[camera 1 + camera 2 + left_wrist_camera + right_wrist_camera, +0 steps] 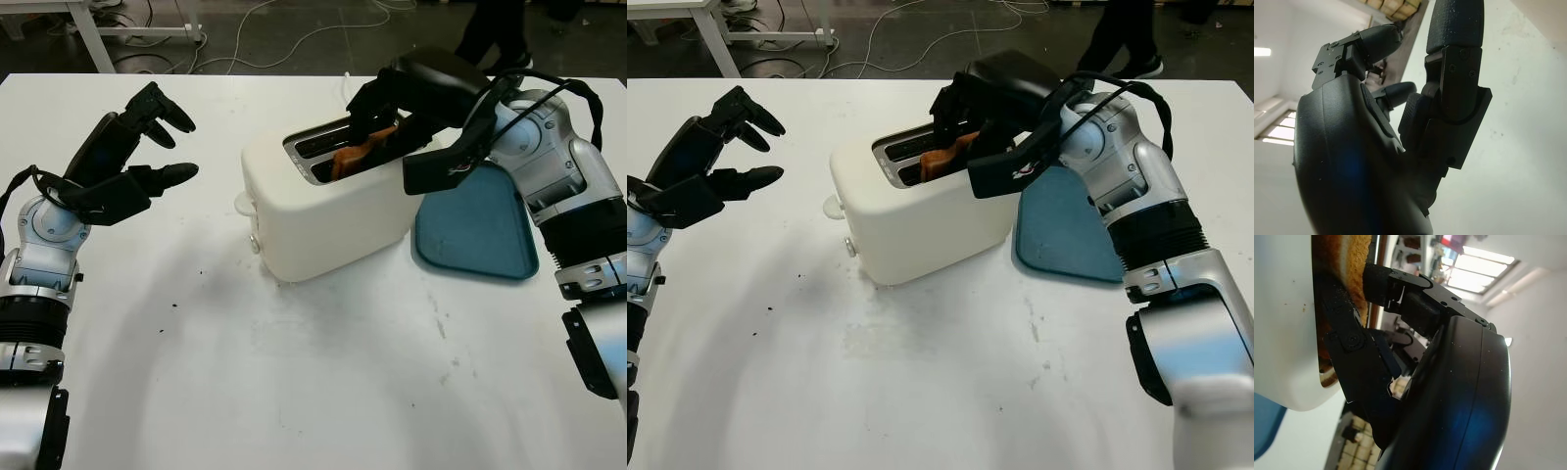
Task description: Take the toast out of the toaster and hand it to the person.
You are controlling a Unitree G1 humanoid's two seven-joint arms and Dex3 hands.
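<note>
A white toaster (pixel 323 206) stands in the middle of the white table (pixel 294 372). A brown slice of toast (pixel 355 155) sticks up out of its nearer slot. My right hand (pixel 384 125) reaches over the toaster's right end, its fingers closing around the toast (pixel 1354 269) at the slot. My left hand (pixel 147 147) hovers open above the table, well to the left of the toaster.
A blue tray (pixel 480 230) lies flat on the table just right of the toaster, under my right forearm. A person's legs (pixel 490 34) stand beyond the far edge of the table. Cables run over the floor there.
</note>
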